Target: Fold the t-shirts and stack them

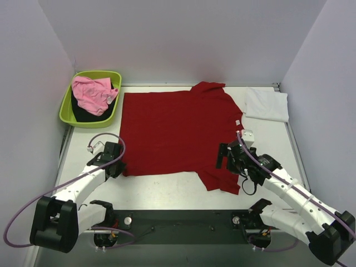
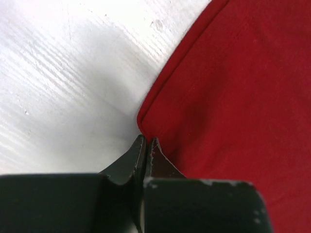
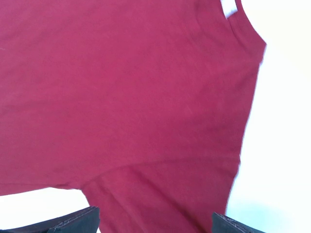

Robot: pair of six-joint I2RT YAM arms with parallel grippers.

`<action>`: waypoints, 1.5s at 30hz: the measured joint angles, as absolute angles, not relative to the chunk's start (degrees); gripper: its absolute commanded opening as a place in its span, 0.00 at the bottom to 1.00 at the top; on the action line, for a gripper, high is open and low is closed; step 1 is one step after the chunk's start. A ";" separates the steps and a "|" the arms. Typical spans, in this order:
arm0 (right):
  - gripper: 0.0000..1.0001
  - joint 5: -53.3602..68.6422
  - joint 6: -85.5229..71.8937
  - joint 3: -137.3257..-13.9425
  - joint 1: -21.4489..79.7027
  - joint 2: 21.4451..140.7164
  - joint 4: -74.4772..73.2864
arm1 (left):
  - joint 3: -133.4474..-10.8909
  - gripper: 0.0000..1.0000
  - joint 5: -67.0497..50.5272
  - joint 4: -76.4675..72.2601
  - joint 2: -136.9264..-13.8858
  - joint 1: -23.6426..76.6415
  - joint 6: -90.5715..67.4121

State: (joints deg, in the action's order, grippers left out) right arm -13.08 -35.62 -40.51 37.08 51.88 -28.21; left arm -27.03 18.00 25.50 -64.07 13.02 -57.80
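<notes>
The deep red t-shirt (image 1: 178, 128) lies spread flat in the middle of the table. My left gripper (image 1: 118, 167) is shut at its near left hem corner. In the left wrist view the tips (image 2: 146, 141) pinch the corner of the red cloth (image 2: 233, 97). My right gripper (image 1: 222, 157) is open just above the near sleeve. Its fingers (image 3: 73, 224) stand wide apart over the red cloth (image 3: 146, 97). The white shirt (image 1: 267, 104) lies folded at the back right. The pink shirt (image 1: 93, 93) lies bunched on the black one (image 1: 83, 114).
The lime-green tub (image 1: 65, 111) holding the pink and black shirts stands at the back left, partly off the table edge. Grey walls close in on the left, back and right. Bare white table (image 1: 161, 189) shows in front of the red shirt.
</notes>
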 measured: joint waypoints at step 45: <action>0.47 -9.69 -67.22 -19.20 33.63 35.44 -42.61 | -27.03 0.00 7.62 28.03 -56.77 6.50 -51.88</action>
